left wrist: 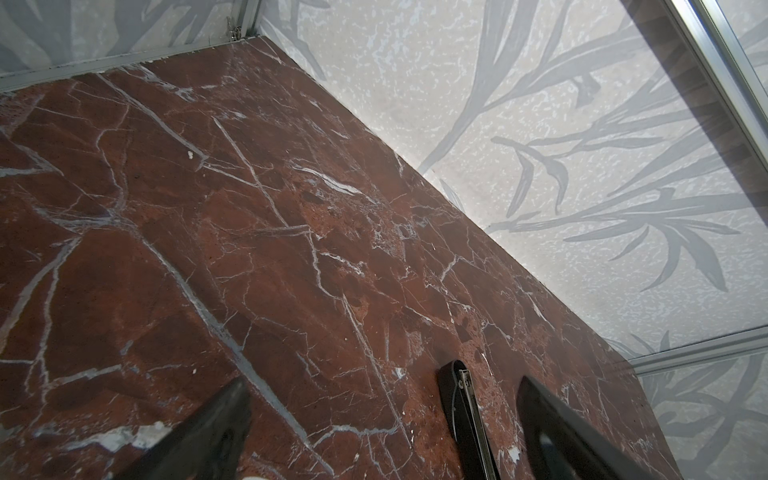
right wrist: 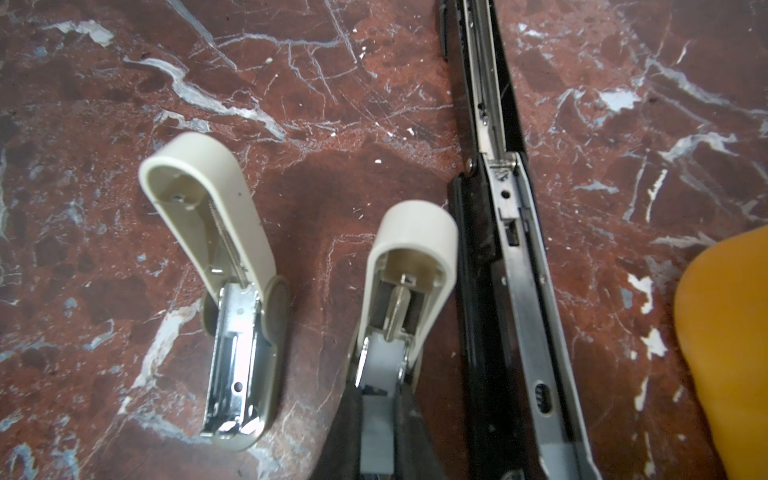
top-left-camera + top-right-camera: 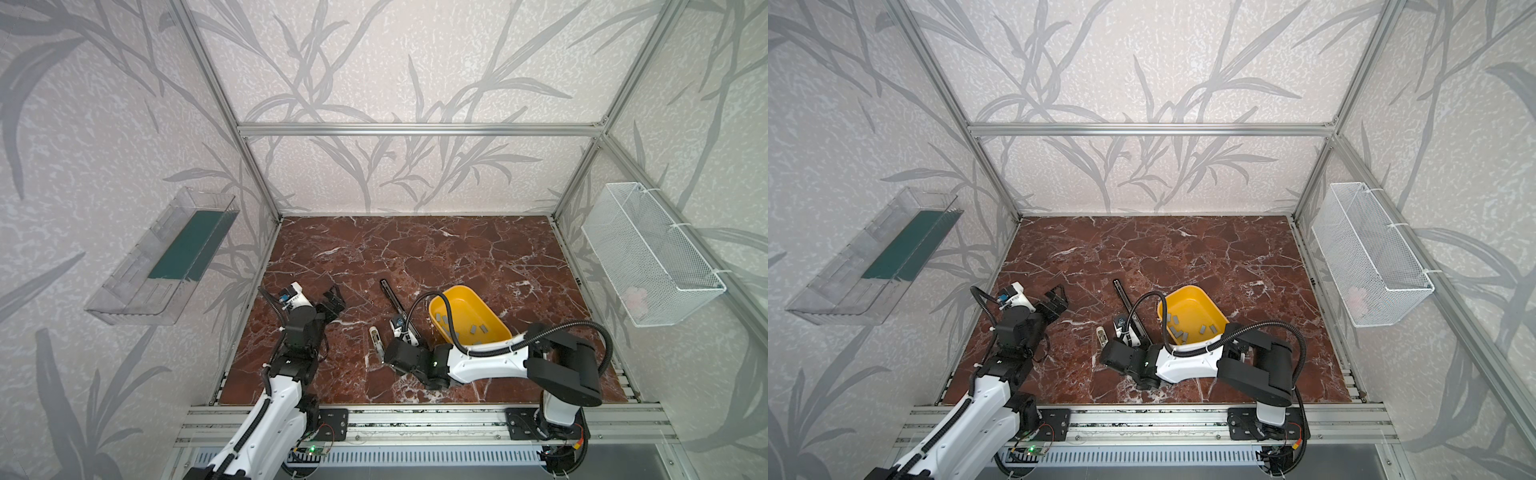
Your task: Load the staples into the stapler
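Note:
The stapler [image 3: 394, 301] is long and black, and lies opened out flat on the marble, its metal channel [image 2: 511, 249] facing up. Its far end [image 1: 459, 399] shows in the left wrist view. Beside it my right gripper [image 2: 376, 399] is shut on a pale grey strip of staples [image 2: 376, 419]. That strip's front end sits in the open channel of a small cream stapler [image 2: 409, 266]. More staples [image 3: 442, 319] lie in the yellow tub [image 3: 494, 322]. My left gripper [image 3: 334, 301] is open and empty above bare marble, to the left of the stapler.
A second cream stapler [image 2: 220, 257] lies open further left, also seen in a top view [image 3: 375, 337]. The yellow tub's edge [image 2: 723, 353] is close on the stapler's other side. A clear shelf [image 3: 162, 257] and a wire basket [image 3: 652, 257] hang on the side walls.

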